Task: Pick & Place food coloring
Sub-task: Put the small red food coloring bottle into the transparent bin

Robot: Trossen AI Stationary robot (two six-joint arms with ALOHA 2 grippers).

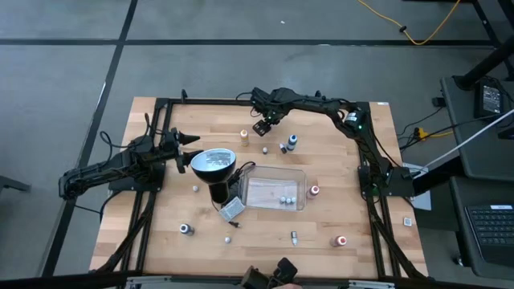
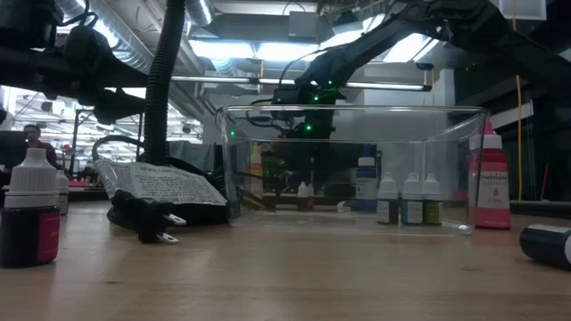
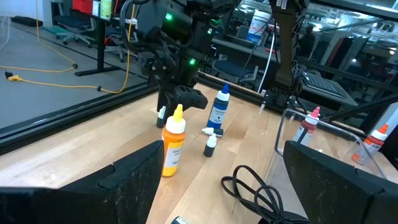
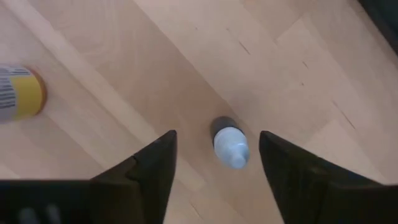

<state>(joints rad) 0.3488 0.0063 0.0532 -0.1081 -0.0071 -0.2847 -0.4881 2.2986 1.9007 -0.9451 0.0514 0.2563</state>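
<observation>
My right gripper hangs open over the far middle of the table. In the right wrist view its fingers stand on either side of a tiny dark bottle with a white cap, which stands upright on the wood, untouched. An orange bottle and a blue bottle stand close by. Three tiny bottles stand inside the clear tray. Red-capped bottles stand right of the tray. My left gripper waits open at the table's left, beside the lamp.
A black lamp with a round silvery head stands left of the tray, and its cord and plug lie near it. More small bottles are scattered toward the near edge. A dark bottle lies on its side.
</observation>
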